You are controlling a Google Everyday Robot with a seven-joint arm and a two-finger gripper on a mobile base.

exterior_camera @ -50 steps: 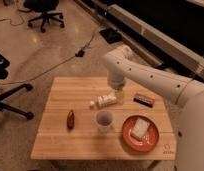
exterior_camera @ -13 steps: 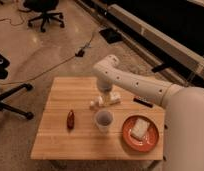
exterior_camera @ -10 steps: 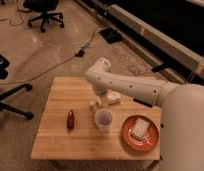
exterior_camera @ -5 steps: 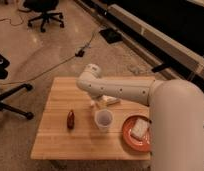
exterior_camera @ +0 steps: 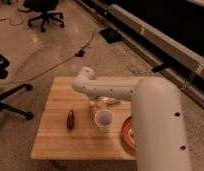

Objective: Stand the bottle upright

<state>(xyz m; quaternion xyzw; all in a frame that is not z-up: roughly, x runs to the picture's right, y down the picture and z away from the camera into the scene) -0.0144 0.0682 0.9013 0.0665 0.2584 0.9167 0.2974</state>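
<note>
Crouching low beside the bottle (exterior_camera: pixel 111 101), the gripper (exterior_camera: pixel 96 104) is hiding its grip (cannot tell); the bottle is seemingly lying flat, not yet righted.

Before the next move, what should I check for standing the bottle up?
1. Is the gripper at the bottle? Ok, it is low over the table, beside the bottle.
2. Is the grasp secure? Cannot tell, the arm hides the contact.
3. Is the bottle upright? Not ok, it appears to lie on its side.
4. Is the cup out of the way? Cannot tell, it stands upright close in front of the gripper.
5. Is the dark bottle out of the way? Ok, it is well off to the side.
6. Is the plate out of the way? Cannot tell, the arm covers most of it.
</note>
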